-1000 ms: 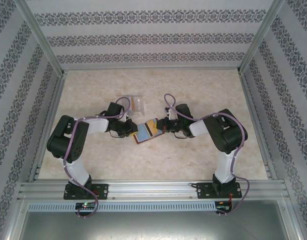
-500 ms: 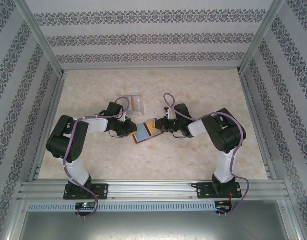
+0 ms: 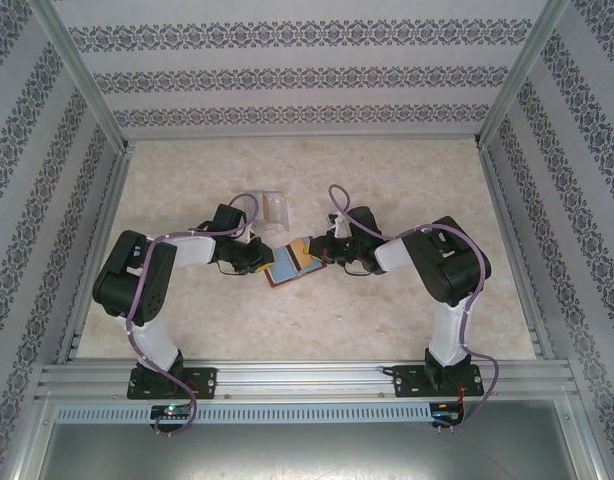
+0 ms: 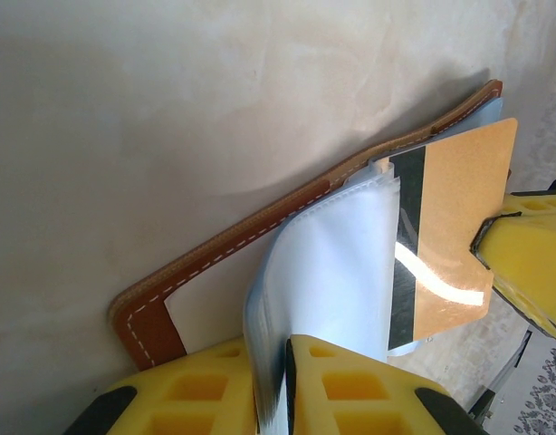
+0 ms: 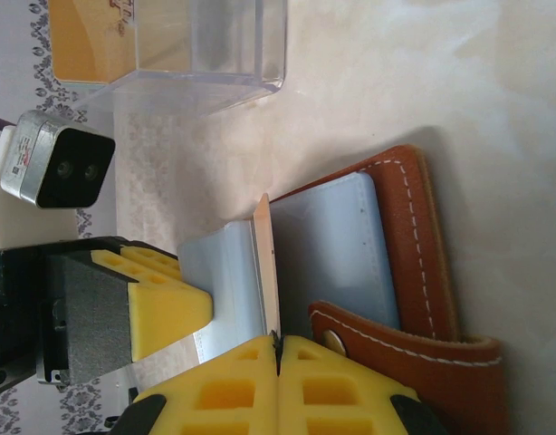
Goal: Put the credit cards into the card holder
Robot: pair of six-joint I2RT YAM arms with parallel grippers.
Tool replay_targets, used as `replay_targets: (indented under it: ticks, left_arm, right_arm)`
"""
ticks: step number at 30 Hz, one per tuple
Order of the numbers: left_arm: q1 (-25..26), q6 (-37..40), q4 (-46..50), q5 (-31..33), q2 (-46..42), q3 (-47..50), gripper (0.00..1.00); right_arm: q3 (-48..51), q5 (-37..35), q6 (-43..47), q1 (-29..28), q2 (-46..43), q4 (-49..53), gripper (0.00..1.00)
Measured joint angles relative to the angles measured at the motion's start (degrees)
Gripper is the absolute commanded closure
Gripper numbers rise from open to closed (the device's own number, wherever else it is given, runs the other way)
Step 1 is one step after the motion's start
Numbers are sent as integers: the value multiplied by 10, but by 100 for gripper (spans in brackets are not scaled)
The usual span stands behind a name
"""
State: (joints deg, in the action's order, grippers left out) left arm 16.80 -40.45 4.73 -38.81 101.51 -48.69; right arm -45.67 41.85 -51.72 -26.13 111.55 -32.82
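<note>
Card holder (image 3: 290,268) lies open on the counter (image 3: 387,180) between the two arms, its reddish-brown stitched leather cover (image 4: 260,227) underneath and its clear pocket sleeves (image 4: 332,272) fanned upward.

Left gripper (image 4: 287,390): jaws narrow, yellow pads pinched on the edge of the clear sleeves, lifting them off the cover.

Right gripper (image 5: 276,358): jaws closed on one end of the orange-tan card (image 4: 455,227), which carries a black stripe. The card is held tilted over the open holder. Its free end overlaps the sleeves; whether it sits inside a pocket cannot be told.

The snap tab (image 5: 369,340) lies beside the right gripper's pads.

A clear plastic box (image 3: 273,206) stands on the counter just beyond the holder, apart from it, with something orange-tan visible through its wall.
</note>
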Motion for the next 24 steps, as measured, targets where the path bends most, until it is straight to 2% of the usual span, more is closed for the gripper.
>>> replay_targets:
  ticks: [17, 24]
  left_arm:
    - [0, 0, 0, 0, -1, 0, 81]
    - [0, 0, 0, 0, -2, 0, 81]
  right_arm:
    - [12, -8, -28, -8, -5, -19, 100]
    - [31, -29, -40, -38, -18, -42, 100]
